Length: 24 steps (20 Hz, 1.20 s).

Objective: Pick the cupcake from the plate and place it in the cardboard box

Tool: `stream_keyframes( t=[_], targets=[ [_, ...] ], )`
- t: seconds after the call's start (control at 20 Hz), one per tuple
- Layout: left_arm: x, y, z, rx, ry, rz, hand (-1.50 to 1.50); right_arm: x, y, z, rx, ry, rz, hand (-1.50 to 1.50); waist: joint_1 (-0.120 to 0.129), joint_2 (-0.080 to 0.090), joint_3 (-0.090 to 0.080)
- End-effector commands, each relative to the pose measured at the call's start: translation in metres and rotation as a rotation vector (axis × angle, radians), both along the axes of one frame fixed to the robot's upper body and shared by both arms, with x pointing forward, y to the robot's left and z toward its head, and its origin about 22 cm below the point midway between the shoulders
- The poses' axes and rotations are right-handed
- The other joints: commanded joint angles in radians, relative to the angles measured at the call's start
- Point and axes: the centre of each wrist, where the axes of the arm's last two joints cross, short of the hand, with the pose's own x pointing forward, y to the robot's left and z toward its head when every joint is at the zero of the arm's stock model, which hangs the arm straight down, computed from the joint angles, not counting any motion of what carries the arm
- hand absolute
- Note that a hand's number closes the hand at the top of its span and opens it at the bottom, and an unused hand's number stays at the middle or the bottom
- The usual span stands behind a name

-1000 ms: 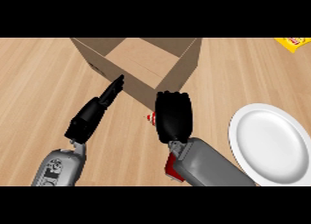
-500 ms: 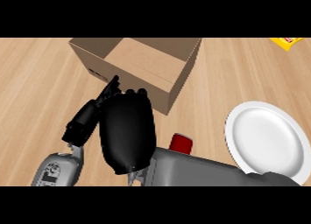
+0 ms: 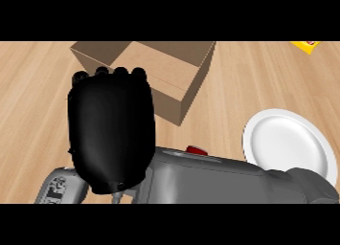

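Head view, right hand (image 3: 110, 134) over cardboard box (image 3: 174, 62), white plate (image 3: 285, 141)

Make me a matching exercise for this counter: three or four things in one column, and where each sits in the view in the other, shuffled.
Things:
1. cardboard box
2. plate
3. yellow packet
4. right hand

Places:
A. top right corner
B. right side, on the counter
C. top centre, open
D. left of centre, its back to the camera, covering the box's near left part

Pairs: 1-C, 2-B, 3-A, 4-D
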Motion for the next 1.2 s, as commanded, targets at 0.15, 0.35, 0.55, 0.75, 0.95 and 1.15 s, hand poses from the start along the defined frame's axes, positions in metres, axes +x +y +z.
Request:
stream_keyframes(
  t=[0.15, 0.35, 0.55, 0.75, 0.95, 1.15],
  targets=[
    [0.006, -0.003, 0.0, 0.009, -0.005, 0.019, 0.0, 0.013, 0.013, 0.031, 0.105, 0.049, -0.235, 1.5, -0.016, 0.004, 0.0],
    [-0.001, -0.009, 0.005, 0.004, -0.015, 0.011, 0.0, 0.037, 0.015, 0.046, 0.112, 0.045, -0.263, 1.5, -0.008, 0.005, 0.001],
    [0.01, 0.011, 0.004, -0.007, -0.026, 0.038, 0.0, 0.056, 0.009, 0.041, 0.159, 0.053, -0.261, 1.5, -0.02, 0.009, 0.001],
    [0.005, 0.001, 0.013, -0.003, -0.012, 0.007, 0.0, 0.084, 0.006, 0.05, 0.198, 0.043, -0.285, 1.5, -0.011, 0.011, 0.001],
    [-0.011, 0.021, -0.011, 0.02, -0.013, 0.021, 0.0, 0.107, -0.001, 0.054, 0.171, 0.047, -0.323, 1.5, -0.013, 0.011, 0.001],
    [-0.005, 0.0, 0.009, 0.004, -0.012, 0.026, 0.0, 0.132, -0.009, 0.03, 0.127, 0.059, -0.356, 1.5, -0.016, 0.011, 0.002]
  ],
)
